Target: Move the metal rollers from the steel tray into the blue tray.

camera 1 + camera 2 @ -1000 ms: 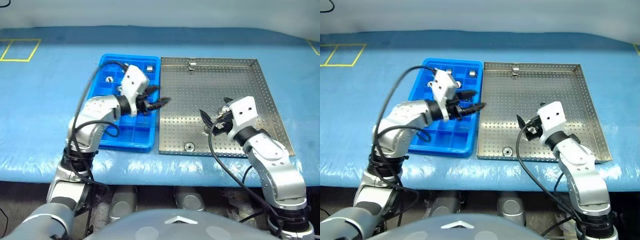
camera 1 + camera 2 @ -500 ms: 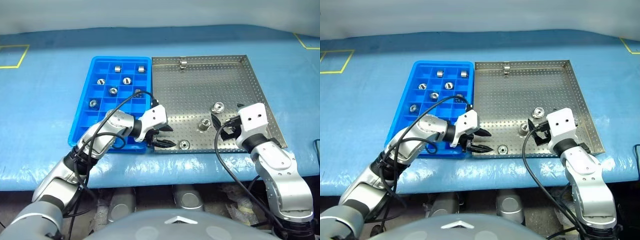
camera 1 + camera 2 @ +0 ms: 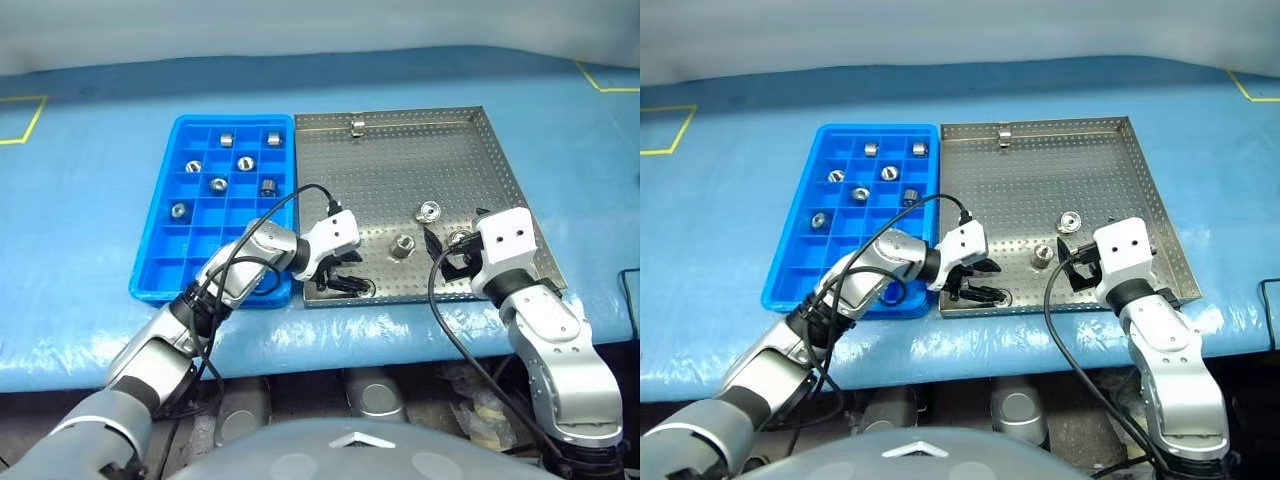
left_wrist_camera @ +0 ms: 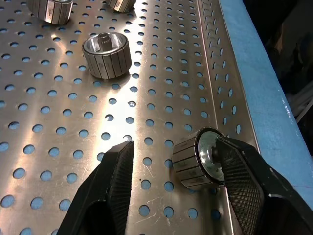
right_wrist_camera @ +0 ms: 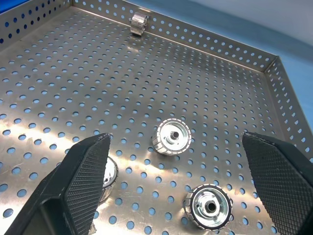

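The steel tray (image 3: 440, 160) sits right of the blue tray (image 3: 160, 255), which holds several metal rollers (image 3: 245, 163) in its far compartments. Loose rollers lie on the steel tray's floor (image 3: 428, 211) (image 3: 402, 246), and one rests against the far rim (image 3: 358, 126). My left gripper (image 4: 174, 147) is low over the steel tray's near left corner. It is open, with a roller (image 4: 195, 164) on its side between the fingers, against one pad and apart from the other. My right gripper (image 5: 176, 139) is open wide above rollers (image 5: 210, 206) near the tray's near right part.
Both trays lie on a blue table cover (image 3: 80, 230), whose front edge runs close to their near rims. Yellow tape marks (image 3: 20, 120) sit at the far left. The steel tray's raised rim (image 4: 212, 73) runs beside the roller between my left fingers.
The camera view has shifted. My left gripper moved from above the blue tray down and right to the steel tray's near left corner, around a roller. The right arm has moved a little to the right.
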